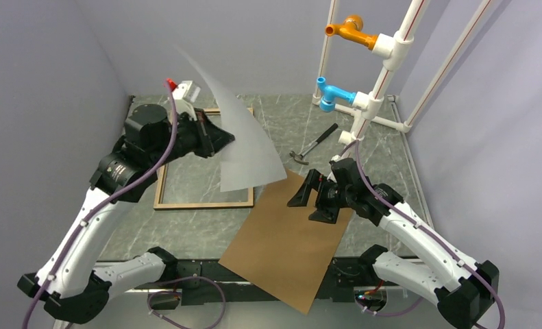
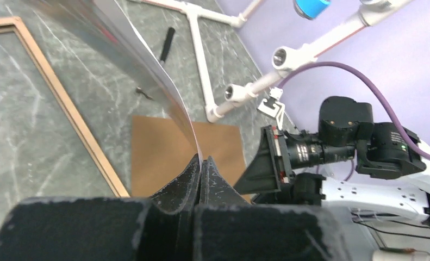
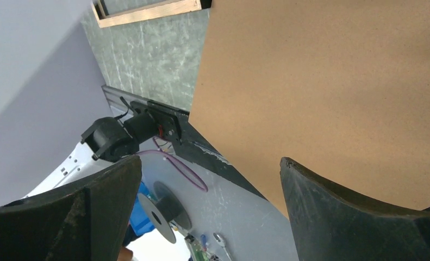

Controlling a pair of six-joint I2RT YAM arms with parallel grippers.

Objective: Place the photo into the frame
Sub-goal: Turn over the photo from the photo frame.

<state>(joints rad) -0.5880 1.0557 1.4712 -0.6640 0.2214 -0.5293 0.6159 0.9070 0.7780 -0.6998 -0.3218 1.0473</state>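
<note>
The photo point(image 1: 249, 140) hangs in the air over the left half of the table, bowed, its plain white back towards the top camera. My left gripper point(image 1: 225, 142) is shut on its left edge; in the left wrist view the sheet point(image 2: 139, 62) runs up from the pinched fingertips point(image 2: 201, 161). The frame point(image 1: 206, 203) lies flat on the table below and to the left, brown wood side up, its rail point(image 2: 66, 109) showing beside the sheet. My right gripper point(image 1: 311, 200) stands open above the brown backing board, fingers wide point(image 3: 210, 179), holding nothing.
The solid brown backing board point(image 1: 281, 233) lies at the middle, its near corner over the table's front edge point(image 3: 321, 81). A hammer point(image 1: 316, 145) rests at the back right, near a white pipe stand point(image 1: 381, 82) with orange and blue fittings.
</note>
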